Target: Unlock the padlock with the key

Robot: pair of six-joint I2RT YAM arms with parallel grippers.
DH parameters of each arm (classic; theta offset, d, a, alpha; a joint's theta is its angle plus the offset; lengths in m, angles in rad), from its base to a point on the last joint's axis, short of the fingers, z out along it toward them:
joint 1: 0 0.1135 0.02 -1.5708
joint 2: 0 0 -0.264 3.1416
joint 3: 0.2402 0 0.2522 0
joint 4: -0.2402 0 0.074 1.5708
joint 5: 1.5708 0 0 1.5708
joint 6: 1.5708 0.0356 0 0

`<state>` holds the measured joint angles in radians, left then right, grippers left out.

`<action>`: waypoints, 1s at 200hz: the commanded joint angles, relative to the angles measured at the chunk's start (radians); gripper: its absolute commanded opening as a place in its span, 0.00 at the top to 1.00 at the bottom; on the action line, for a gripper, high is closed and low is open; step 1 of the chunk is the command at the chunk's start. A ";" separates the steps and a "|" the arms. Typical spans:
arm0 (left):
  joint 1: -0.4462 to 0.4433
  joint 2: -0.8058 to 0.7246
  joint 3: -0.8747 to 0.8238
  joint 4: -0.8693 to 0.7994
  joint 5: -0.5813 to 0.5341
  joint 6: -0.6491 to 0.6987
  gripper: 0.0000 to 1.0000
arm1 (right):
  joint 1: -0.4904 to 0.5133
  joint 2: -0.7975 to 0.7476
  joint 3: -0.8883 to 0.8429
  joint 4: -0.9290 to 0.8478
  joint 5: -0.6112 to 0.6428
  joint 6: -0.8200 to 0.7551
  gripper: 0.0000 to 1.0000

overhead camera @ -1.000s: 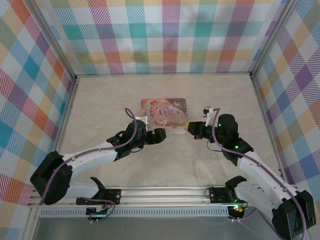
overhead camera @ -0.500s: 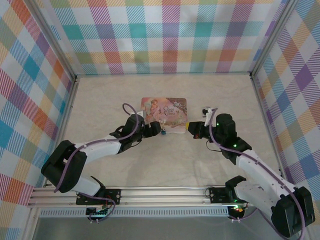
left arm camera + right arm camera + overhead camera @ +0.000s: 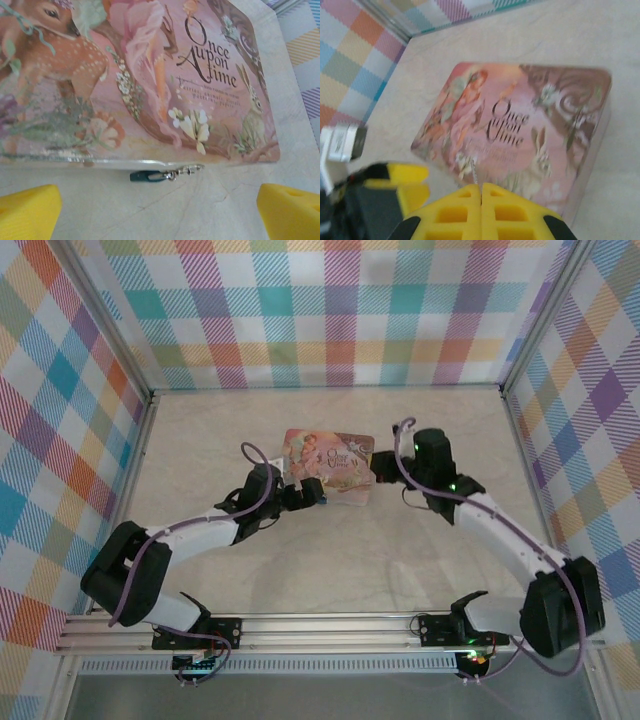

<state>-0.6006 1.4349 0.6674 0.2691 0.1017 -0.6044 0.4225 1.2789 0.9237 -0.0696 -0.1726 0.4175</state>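
Padlock [image 3: 147, 176], a tiny dark teal body with a short silvery link at its right end, lies on the pale marbled table [image 3: 210, 205] just beside the near side wall of the pink tin [image 3: 150, 75]; whether it touches the wall cannot be told. The left wrist view gives the tin lid in close detail: the title "Once Upon a Time" in dark curling letters, with two lines of small print under it too fine to read, a spotted fawn at the left, a rabbit at the right and white flowers near the bottom edge. The left gripper [image 3: 159, 212] is spread wide, its yellow pads [image 3: 27, 212] at the two lower corners and the padlock between them, untouched.

In the right wrist view the right gripper [image 3: 481, 190] has its yellow fingertips pressed together, pinching the key [image 3: 474, 172], a thin grey sliver that sticks out toward the tin's near edge. The same title reads there smaller and blurred.

From the top external camera, the tin [image 3: 328, 462] sits mid-table, the left gripper [image 3: 312, 490] at its near edge and the right gripper [image 3: 383, 470] at its right side; the lock is just a small bluish speck and the key is too small to make out there
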 commanded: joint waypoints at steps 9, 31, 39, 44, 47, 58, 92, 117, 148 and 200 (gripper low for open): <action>-0.036 -0.019 -0.067 0.087 -0.008 0.052 0.00 | -0.032 0.158 0.178 -0.082 0.057 -0.079 1.00; -0.044 0.028 -0.063 0.093 0.022 0.078 0.00 | -0.044 0.288 0.307 -0.117 0.081 -0.108 1.00; -0.045 0.054 -0.051 0.091 0.039 0.082 0.00 | -0.048 0.330 0.349 -0.129 0.083 -0.120 1.00; -0.045 0.073 -0.048 0.107 0.056 0.087 0.00 | -0.050 0.359 0.375 -0.134 0.086 -0.124 1.00; -0.047 0.082 -0.050 0.122 0.064 0.089 0.00 | -0.050 0.374 0.389 -0.137 0.087 -0.126 1.00; -0.052 0.113 -0.067 0.204 0.083 0.088 0.00 | -0.055 0.425 0.436 -0.146 0.090 -0.131 1.00; -0.069 0.186 -0.100 0.386 0.066 0.117 0.00 | -0.059 0.547 0.546 -0.173 0.097 -0.161 1.00; -0.088 0.230 -0.102 0.453 0.034 0.175 0.00 | -0.059 0.605 0.600 -0.185 0.100 -0.185 1.00; -0.105 0.330 -0.086 0.557 0.049 0.222 0.00 | -0.060 0.663 0.649 -0.201 0.110 -0.214 1.00; -0.118 0.441 -0.077 0.748 0.105 0.269 0.01 | -0.057 0.733 0.671 -0.216 0.087 -0.229 1.00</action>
<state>-0.7002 1.8217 0.5793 0.9024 0.1528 -0.3874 0.3676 1.9812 1.5719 -0.2577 -0.0677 0.2157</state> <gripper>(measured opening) 0.997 0.060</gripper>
